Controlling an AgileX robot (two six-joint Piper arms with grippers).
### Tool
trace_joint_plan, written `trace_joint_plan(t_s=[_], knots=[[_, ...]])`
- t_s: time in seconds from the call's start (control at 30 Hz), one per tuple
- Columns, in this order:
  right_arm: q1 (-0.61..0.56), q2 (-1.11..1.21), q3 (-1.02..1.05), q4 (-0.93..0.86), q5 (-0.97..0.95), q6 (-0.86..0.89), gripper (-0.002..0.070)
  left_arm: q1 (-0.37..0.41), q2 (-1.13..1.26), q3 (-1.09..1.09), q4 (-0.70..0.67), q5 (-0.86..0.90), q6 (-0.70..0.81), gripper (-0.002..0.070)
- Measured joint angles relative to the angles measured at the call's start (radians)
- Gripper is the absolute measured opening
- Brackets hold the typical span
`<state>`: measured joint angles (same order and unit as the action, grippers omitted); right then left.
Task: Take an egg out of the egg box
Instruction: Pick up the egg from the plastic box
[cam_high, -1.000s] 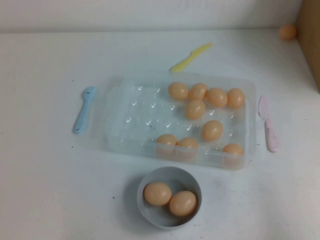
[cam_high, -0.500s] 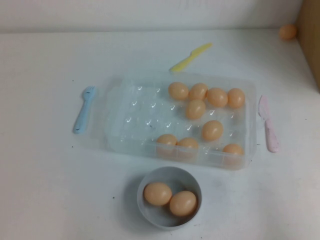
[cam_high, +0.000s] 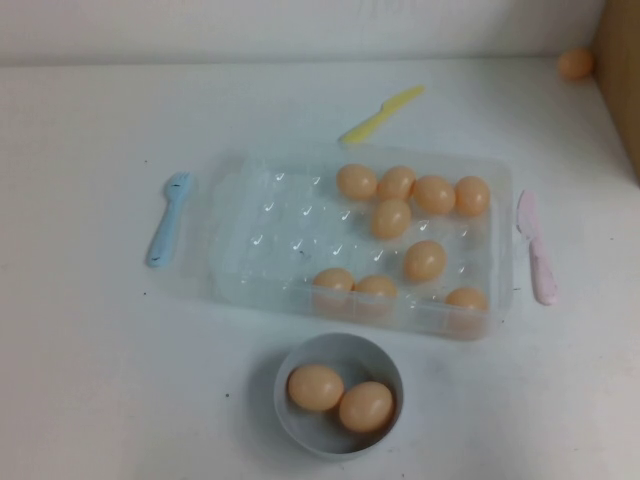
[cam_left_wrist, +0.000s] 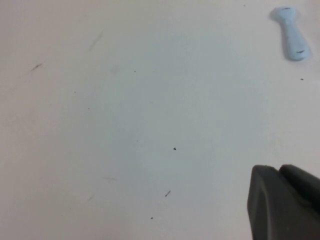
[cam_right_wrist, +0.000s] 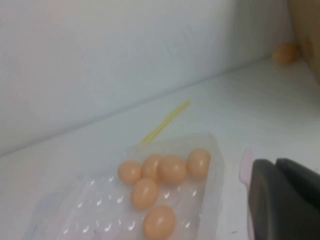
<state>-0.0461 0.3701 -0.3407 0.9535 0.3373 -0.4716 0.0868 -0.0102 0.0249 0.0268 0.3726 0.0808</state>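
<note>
Nothing has shifted on the table (cam_high: 90, 380) since the earlier high views: every item sits where it did 1 second ago, and neither arm has entered the high view.

The egg box (cam_high: 250, 225) lies at the middle of the table, its long side running left to right. It holds 9 eggs, all in its right half: a row of 4 along the far wall, 1 just in front of that row, 1 nearer the centre (cam_high: 425, 260), and 3 along the near wall. Its left half shows only bare dimpled cups.

Just in front of the box stands a small round grey bowl (cam_high: 345, 350) with 2 eggs side by side, touching. A blue spatula (cam_high: 168, 218) lies just beside the box's left end, a pink knife (cam_high: 537, 248) beside its right end, and a yellow knife (cam_high: 382, 114) beyond the far wall. 1 more egg (cam_high: 575, 64) sits alone at the far right corner.

The left gripper (cam_left_wrist: 285, 202) hangs over bare table near the blue spatula; the right gripper (cam_right_wrist: 285, 200) hangs outside the high view. Both are closed and holding nothing.
</note>
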Motion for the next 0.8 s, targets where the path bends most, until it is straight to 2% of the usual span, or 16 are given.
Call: trace_joint_plan(t_s=[0.17,0.27,0.37,0.57,0.67,0.8], knots=[[0.0,0.119,-0.039,0.011,-0.035,-0.11,-0.0017,0.0,0.0,0.0,0.0,0.0,0.0,-0.0003],[0.0,0.226,-0.12,-0.045,0.106,-0.208,-0.0017,0.0,0.0,0.0,0.0,0.0,0.0,-0.0003],[0.0,0.358,-0.248,-0.161,0.244,-0.228,-0.0017,0.0,0.0,0.0,0.0,0.0,0.0,-0.0003],[0.002,0.615,-0.536,-0.387,0.475,-0.047,-0.0017,0.0,0.0,0.0,0.0,0.0,0.0,-0.0003],[0.053,0.736,-0.658,-0.476,0.577,0.018,-0.0017,0.0,0.0,0.0,0.0,0.0,0.0,-0.0003],[0.179,0.9,-0.827,-0.663,0.717,0.124,-0.0017,0.0,0.0,0.0,0.0,0.0,0.0,-0.0004]])
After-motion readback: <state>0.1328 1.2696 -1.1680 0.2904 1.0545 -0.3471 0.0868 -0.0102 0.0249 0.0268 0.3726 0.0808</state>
